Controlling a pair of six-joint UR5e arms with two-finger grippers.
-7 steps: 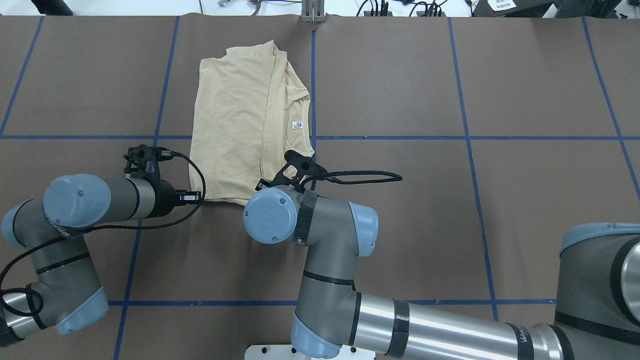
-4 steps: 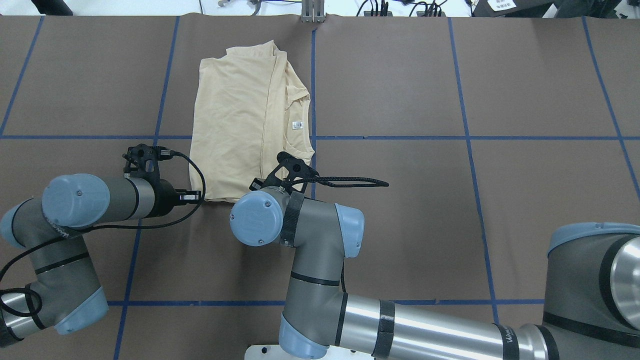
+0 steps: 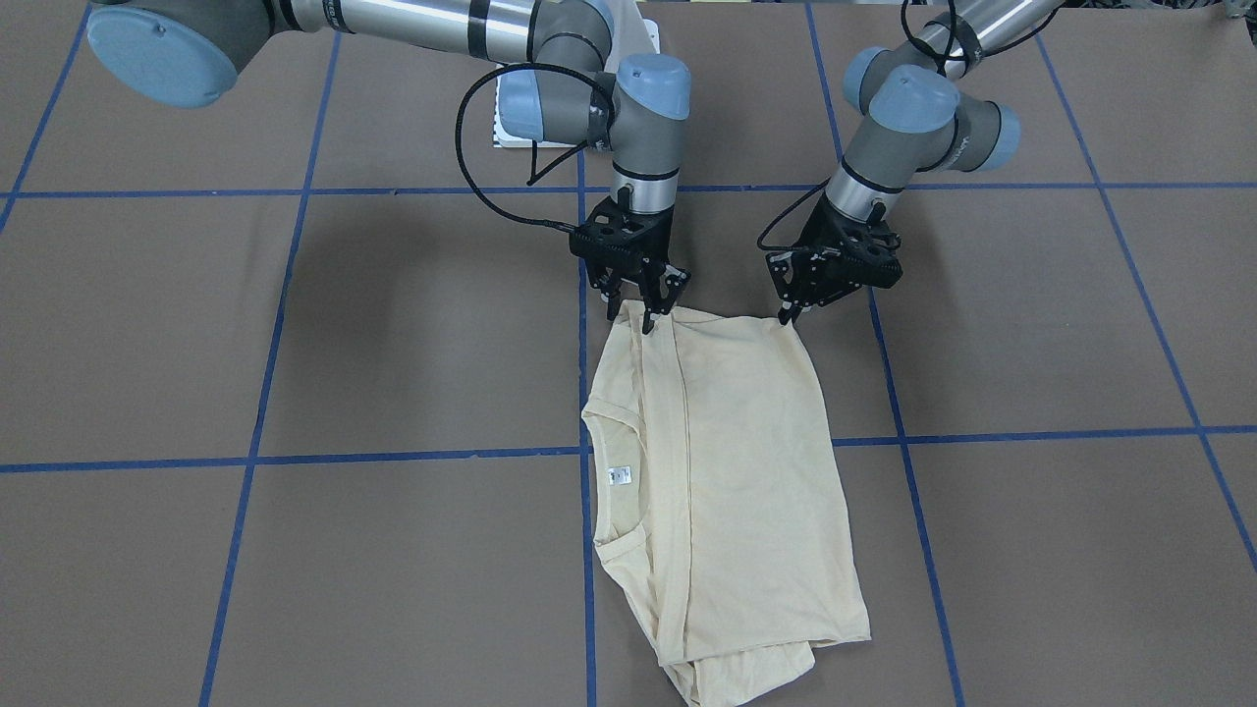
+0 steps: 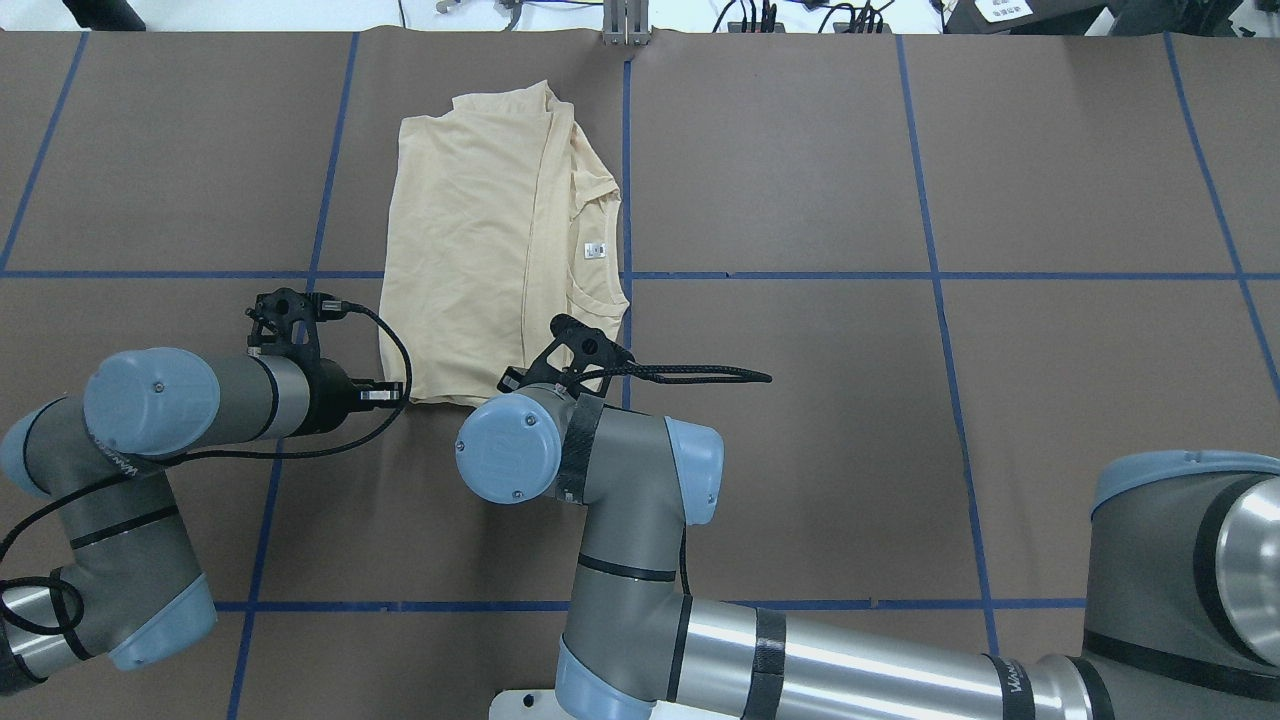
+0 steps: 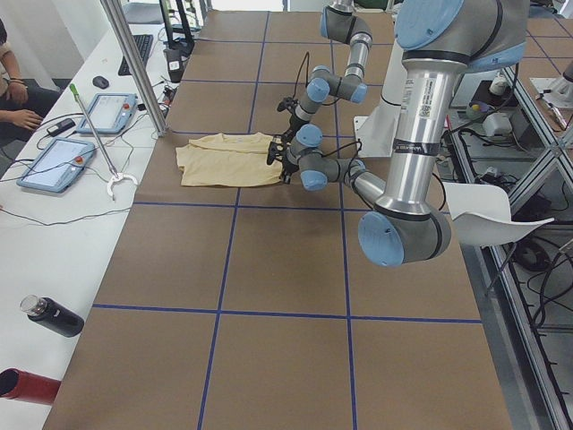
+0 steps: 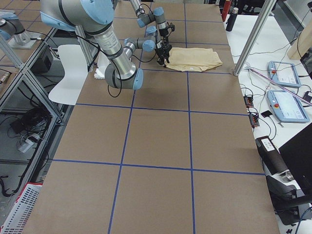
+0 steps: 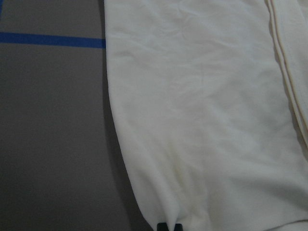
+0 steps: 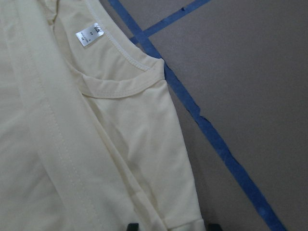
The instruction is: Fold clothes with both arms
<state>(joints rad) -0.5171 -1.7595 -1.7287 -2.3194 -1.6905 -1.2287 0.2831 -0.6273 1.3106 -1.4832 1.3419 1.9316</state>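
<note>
The cream-yellow T-shirt (image 4: pixel 480 250) lies folded lengthwise on the brown table, with its print hidden and its white neck label (image 4: pixel 595 250) showing. My left gripper (image 4: pixel 392 394) is at the shirt's near left corner. In the left wrist view its tips (image 7: pixel 169 226) are pinched together on the puckered fabric (image 7: pixel 202 120). My right gripper (image 3: pixel 643 312) stands open at the near right corner. In the right wrist view the fingers (image 8: pixel 132 226) straddle the shirt's edge (image 8: pixel 159 192). In the overhead view the right wrist hides that gripper.
Blue tape lines (image 4: pixel 780 275) grid the table. A metal post (image 4: pixel 625 25) stands at the far edge behind the shirt. Beyond that edge a white bench (image 5: pixel 63 152) holds tablets and cables, with a person's hand (image 5: pixel 18 116) and a dark bottle (image 5: pixel 54 315).
My right arm has shifted left and slightly toward the robot along the shirt's near edge. The left arm and the shirt have not moved.
</note>
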